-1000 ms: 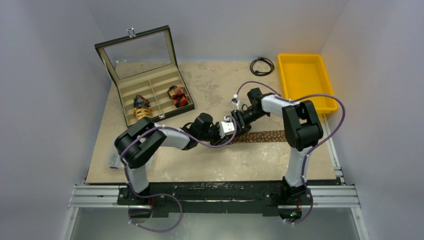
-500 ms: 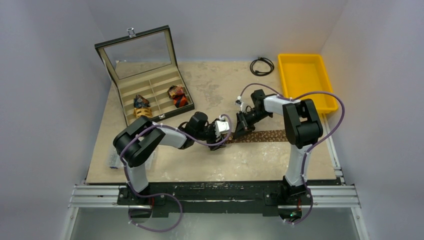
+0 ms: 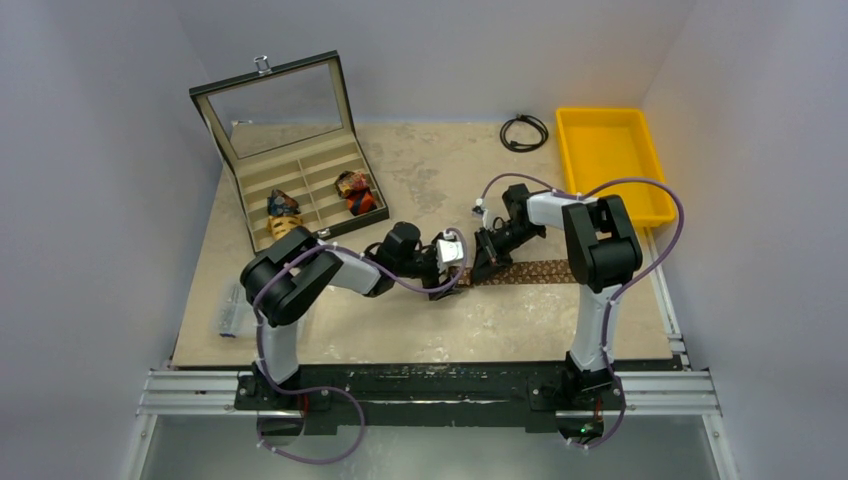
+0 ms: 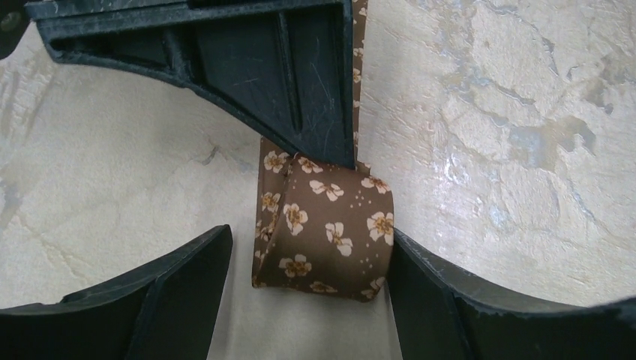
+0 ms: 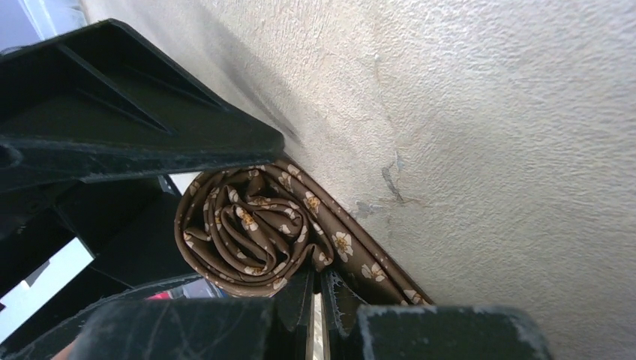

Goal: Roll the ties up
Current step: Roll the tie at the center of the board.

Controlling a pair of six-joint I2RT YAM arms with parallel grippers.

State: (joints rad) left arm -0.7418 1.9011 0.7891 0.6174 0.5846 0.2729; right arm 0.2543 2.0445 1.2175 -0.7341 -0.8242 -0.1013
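A brown tie with small cream flowers lies on the table, its flat part (image 3: 535, 270) running right. Its left end is wound into a coil (image 4: 322, 225) (image 5: 247, 232). My left gripper (image 4: 309, 247) (image 3: 460, 262) is open around the coil. One of its fingers (image 4: 450, 300) touches the coil's right side and the other stands a little apart. My right gripper (image 5: 315, 289) (image 3: 485, 258) is shut, its tips pinching the fabric where the coil meets the flat strip. Two pairs of rolled ties, one blue and yellow (image 3: 283, 210) and one red-orange (image 3: 355, 190), sit in the box.
An open display box (image 3: 300, 165) with a glass lid stands at the back left. A yellow bin (image 3: 610, 190) sits at the back right, with a black cable loop (image 3: 524, 131) beside it. A clear packet (image 3: 231, 315) lies near the left edge.
My left gripper's jaws have opened off the coil. My right gripper has shut on the fabric at the coil's base. My right gripper came down slightly; my left one barely moved.
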